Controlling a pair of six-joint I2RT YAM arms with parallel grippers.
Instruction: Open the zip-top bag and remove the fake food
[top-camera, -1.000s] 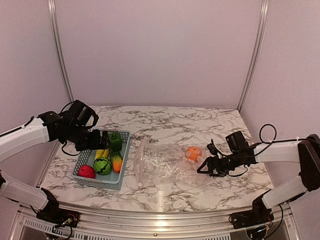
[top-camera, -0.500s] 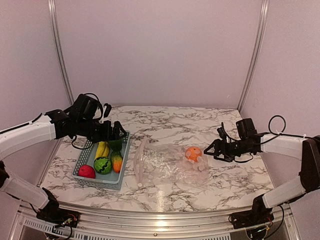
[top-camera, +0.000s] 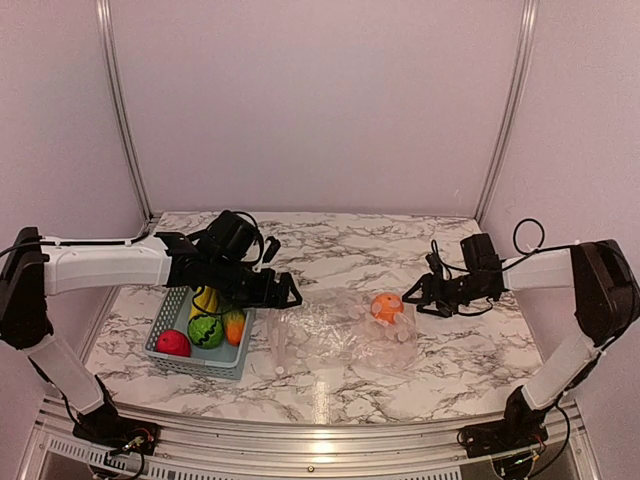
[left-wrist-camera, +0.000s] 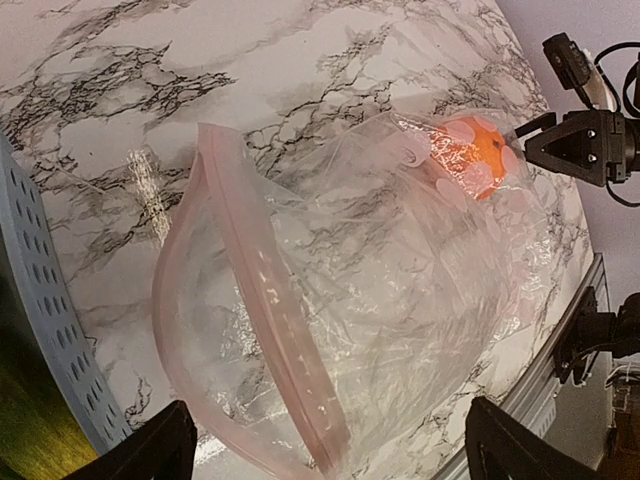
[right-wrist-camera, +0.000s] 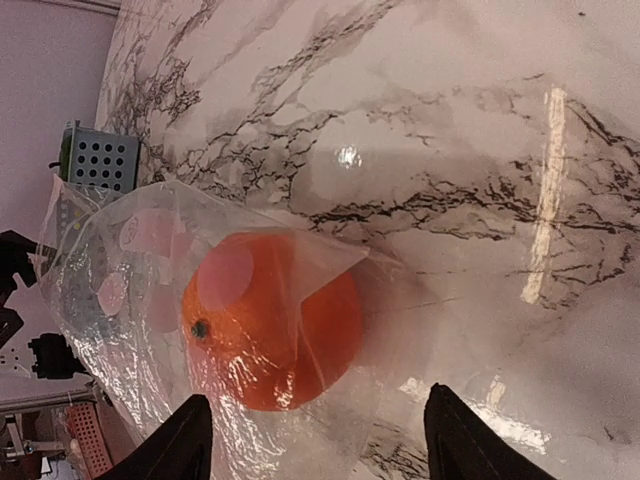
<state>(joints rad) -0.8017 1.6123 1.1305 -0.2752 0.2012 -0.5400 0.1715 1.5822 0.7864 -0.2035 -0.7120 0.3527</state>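
Left gripper (top-camera: 284, 292) hangs spread wide and empty over the pink mouth of the zip-top bag (top-camera: 320, 340). Right gripper (top-camera: 411, 297) is open and empty, just beside the orange (top-camera: 386, 307) inside the bag on the marble table (top-camera: 470, 360).

The clear, crinkled zip-top bag (top-camera: 330, 335) lies flat, its pink-zipped mouth gaping below the left end effector (top-camera: 288, 297). An orange (top-camera: 386, 307) sits inside, just before the right end effector (top-camera: 408, 298).
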